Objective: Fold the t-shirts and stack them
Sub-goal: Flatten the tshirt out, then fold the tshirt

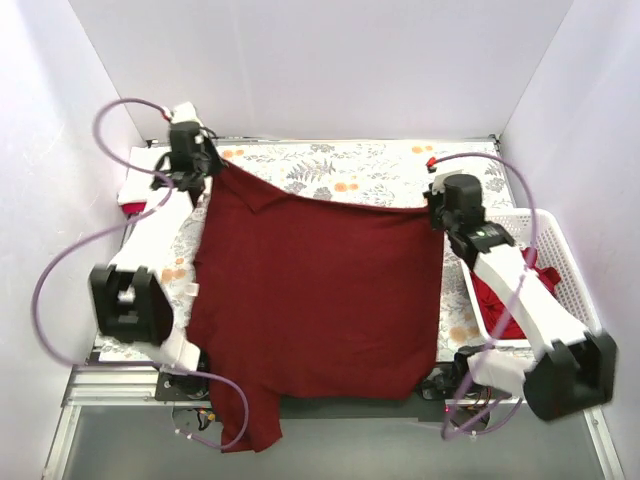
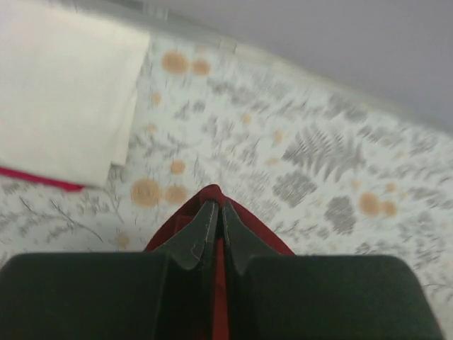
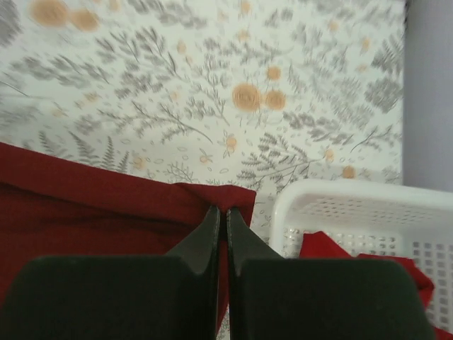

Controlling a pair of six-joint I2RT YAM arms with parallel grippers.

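So we've got the left hand and right hand each clenched on a corner of the shirt, stretched between them.

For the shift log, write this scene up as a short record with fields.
left tool: shut on the maroon t-shirt, far-left corner
right tool: shut on its far-right corner
maroon t-shirt: spread over the floral table, one part hanging off the near edge
white basket: right of it, red t-shirt inside
cream t-shirt: folded, far left
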